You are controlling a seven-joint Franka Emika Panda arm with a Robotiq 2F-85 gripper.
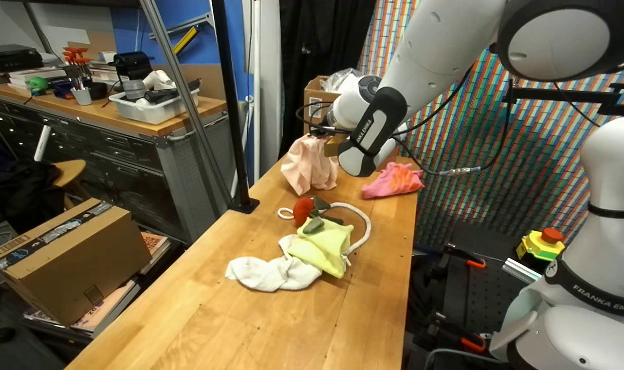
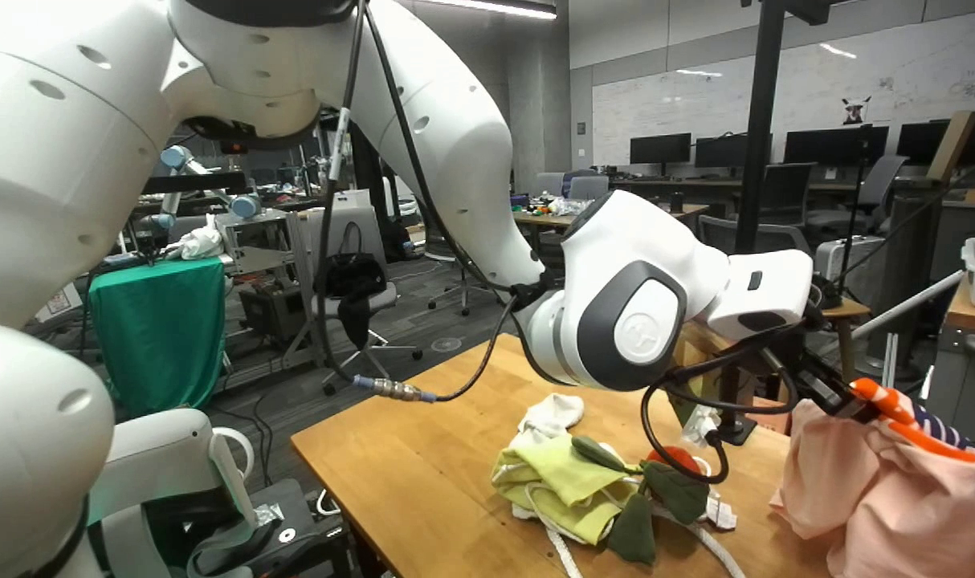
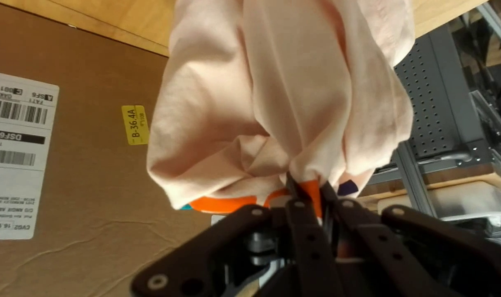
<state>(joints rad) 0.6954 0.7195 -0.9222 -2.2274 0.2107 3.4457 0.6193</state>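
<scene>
In an exterior view, the peach cloth [image 1: 312, 167] is held up at the far end edge of the surface [image 1: 240, 329], near the corner away from the robot's base [image 1: 584, 334]. It is pinched between the jaws by its upper rim, where an orange strip [image 3: 310, 193] can be seen trapped in the wrist view. Since only so small a part is gripped, the remaining fabric is drawn down by its own weight into loose folds; whether the lowest folds are borne by the surface cannot be told. A cardboard box [image 3: 89, 198] is placed near the cloth. A pink-and-orange cloth [image 1: 391, 182] is laid by the corner on the base side, apart from it. Between the long edges, a white sock-like cloth [image 1: 273, 273] is partly overlaid by a yellow-green cloth [image 1: 322, 244], beside which a red round piece [image 1: 303, 210] and a white cord [image 1: 367, 224] are seen; being limp, the fabrics are presumably slumped rather than arranged.
</scene>
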